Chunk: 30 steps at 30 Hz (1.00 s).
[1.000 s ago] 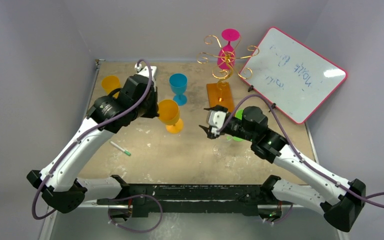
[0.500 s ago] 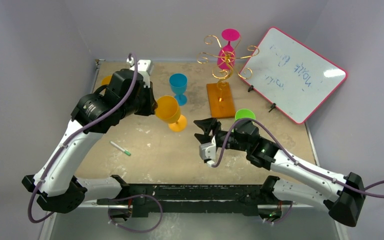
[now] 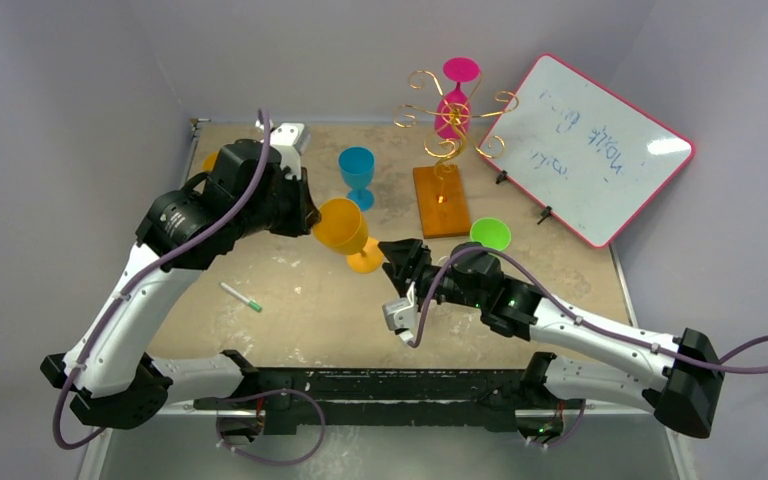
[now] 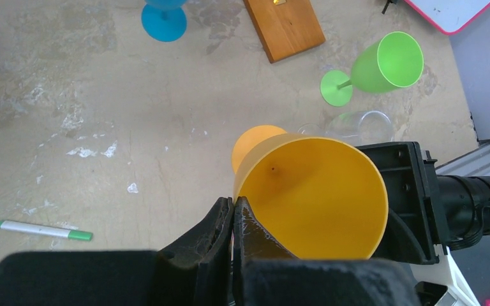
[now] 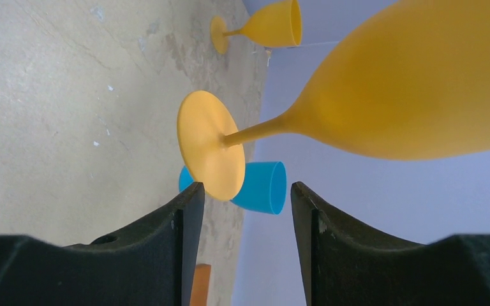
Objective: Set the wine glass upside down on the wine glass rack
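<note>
An orange wine glass (image 3: 340,222) hangs tilted above the table, mouth toward my left arm and foot (image 3: 365,260) pointing right. My left gripper (image 4: 234,203) is shut on its rim, one finger inside the bowl (image 4: 312,191). My right gripper (image 5: 242,191) is open, with the glass's round foot (image 5: 210,143) just beyond its fingertips, close to one finger. The gold wire wine glass rack (image 3: 450,120) stands at the back on its wooden base (image 3: 440,200). A pink glass (image 3: 457,100) hangs upside down on it.
A blue glass (image 3: 357,172) stands behind the held one. A green glass (image 3: 490,233) stands right of the rack base, with a clear glass (image 4: 360,126) lying near it. A second orange glass (image 5: 268,25) is at the far left. A marker (image 3: 242,297) lies front left, a pink-framed whiteboard (image 3: 590,145) back right.
My left arm lifted the orange glass a little higher and turned it slightly. My right gripper swung away from the green glass to the orange glass's foot, jaws narrowing slightly.
</note>
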Available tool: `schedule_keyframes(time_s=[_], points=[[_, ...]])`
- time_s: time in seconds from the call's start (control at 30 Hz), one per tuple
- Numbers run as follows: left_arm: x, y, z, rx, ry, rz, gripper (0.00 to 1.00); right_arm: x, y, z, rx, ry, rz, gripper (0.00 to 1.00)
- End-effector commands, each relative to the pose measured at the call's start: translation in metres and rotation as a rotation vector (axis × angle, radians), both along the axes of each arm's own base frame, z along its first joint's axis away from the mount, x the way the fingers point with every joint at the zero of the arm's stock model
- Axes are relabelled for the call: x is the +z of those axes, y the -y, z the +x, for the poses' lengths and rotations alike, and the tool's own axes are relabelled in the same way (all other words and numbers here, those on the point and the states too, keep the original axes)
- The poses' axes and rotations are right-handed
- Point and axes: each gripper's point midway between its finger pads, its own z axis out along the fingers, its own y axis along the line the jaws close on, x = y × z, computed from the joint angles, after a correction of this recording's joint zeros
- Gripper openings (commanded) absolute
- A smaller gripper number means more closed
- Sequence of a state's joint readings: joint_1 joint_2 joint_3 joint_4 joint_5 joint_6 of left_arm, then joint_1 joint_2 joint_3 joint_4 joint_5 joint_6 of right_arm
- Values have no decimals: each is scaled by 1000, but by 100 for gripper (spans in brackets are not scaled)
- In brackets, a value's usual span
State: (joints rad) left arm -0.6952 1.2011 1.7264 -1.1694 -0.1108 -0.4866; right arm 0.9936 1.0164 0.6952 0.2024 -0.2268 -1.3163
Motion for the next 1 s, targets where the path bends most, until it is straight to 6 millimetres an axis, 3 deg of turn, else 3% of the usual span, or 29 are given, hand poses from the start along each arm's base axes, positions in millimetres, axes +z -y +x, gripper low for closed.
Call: schedule_keyframes(time_s=[0.0, 0.3, 0.63, 0.73, 0.9, 0.97], points=[[31, 0, -4, -8, 76, -79, 0, 17, -3, 6, -10, 93, 11, 57], [37, -3, -5, 0, 82, -76, 0, 10, -5, 5, -7, 130, -13, 56], [42, 10, -12, -49, 70, -147, 0, 21, -6, 5, 0, 182, 24, 42], [42, 13, -13, -61, 68, -161, 0, 23, -6, 5, 1, 194, 30, 32], [38, 2, -9, -9, 79, -126, 0, 28, -4, 1, 6, 200, 64, 0], [37, -4, -5, 29, 90, -107, 0, 30, -4, 0, 6, 184, 77, 0]])
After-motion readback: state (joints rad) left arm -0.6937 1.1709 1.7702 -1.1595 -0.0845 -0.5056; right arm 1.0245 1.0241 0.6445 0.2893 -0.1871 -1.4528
